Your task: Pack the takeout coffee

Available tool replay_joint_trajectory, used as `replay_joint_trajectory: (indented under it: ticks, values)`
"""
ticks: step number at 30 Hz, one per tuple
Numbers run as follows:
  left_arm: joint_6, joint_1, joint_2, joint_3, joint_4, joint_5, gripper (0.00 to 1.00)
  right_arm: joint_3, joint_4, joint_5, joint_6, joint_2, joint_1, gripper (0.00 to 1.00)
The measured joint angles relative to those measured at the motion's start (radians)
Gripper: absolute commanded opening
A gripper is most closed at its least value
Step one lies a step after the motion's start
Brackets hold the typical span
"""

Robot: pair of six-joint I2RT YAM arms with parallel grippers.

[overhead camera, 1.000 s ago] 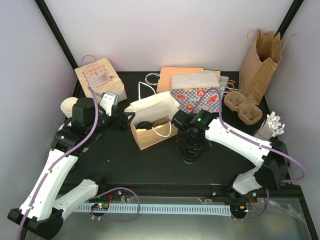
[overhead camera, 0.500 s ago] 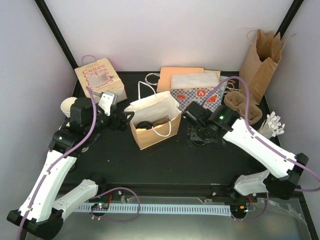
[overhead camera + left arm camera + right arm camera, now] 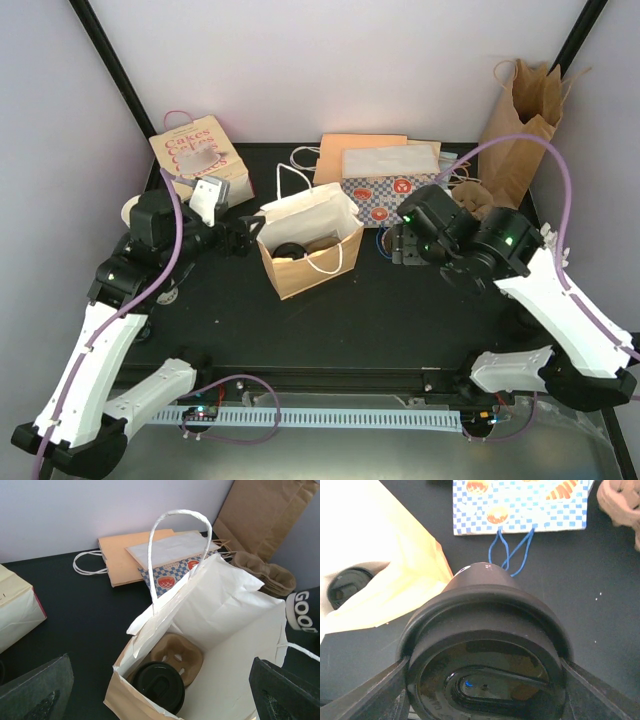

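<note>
We find one lidded cup [image 3: 157,686] seated in the carrier [image 3: 179,652] inside the bag [image 3: 225,610]. The right gripper [image 3: 485,692] grasps the coffee [image 3: 485,645] just right of the bag, and we judge insertion still pending. The left gripper [image 3: 250,238] stands released at the bag's left edge.

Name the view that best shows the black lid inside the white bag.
Left wrist: it looks down into the white bag, showing the black lid large beside a pulp carrier. Top external shows it small and shadowed; right wrist glimpses it past the bag's edge.
</note>
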Motion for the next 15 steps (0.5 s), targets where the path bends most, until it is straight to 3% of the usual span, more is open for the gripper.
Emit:
replay_joint_trajectory:
  ticks: [15]
  values:
    - [0.0, 0.0, 0.002, 0.024, -0.039, -0.01, 0.99, 0.116, 0.117, -0.008, -0.2, -0.141, 0.0, 0.72]
